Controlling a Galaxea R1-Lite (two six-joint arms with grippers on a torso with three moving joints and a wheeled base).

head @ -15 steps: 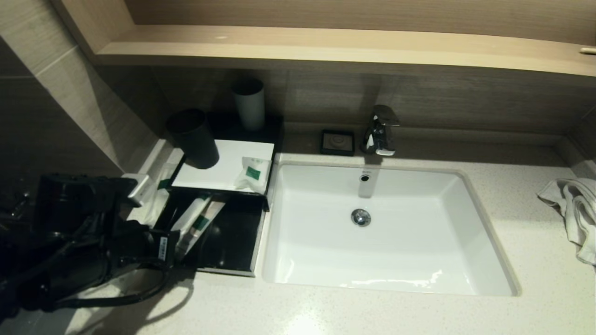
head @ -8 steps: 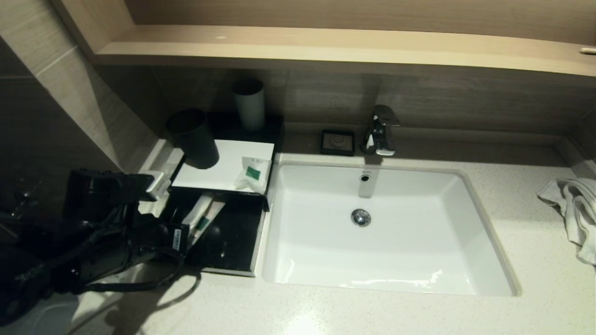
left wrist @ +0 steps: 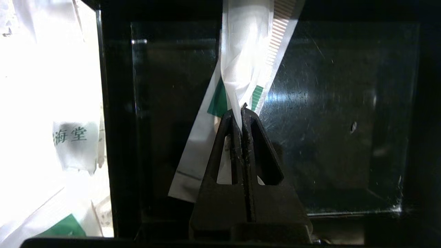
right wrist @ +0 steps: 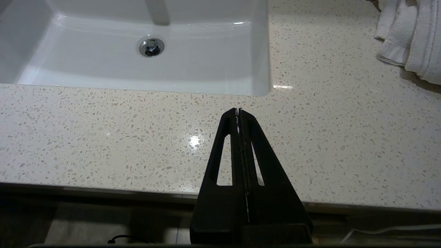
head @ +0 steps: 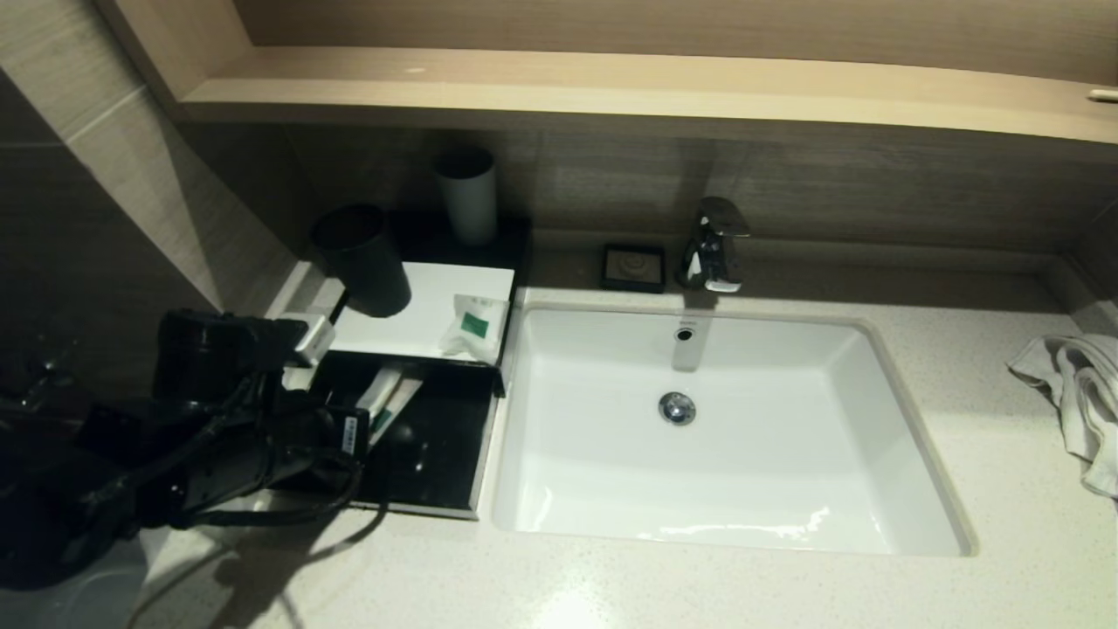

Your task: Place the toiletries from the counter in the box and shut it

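One long white plastic sachet with a green label (left wrist: 241, 65) is clenched in the left gripper (left wrist: 242, 109) jaws above the black box's open drawer (head: 437, 454); the right gripper (right wrist: 238, 111), jaws clenched on nothing, idles over the speckled desk (right wrist: 103, 137).

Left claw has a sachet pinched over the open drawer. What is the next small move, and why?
Probably lower a touch and open the left claw. It is shut on a long sachet hanging over the dark floor of the pulled-out drawer beside another sachet lying inside, so a release there should land it in the box.
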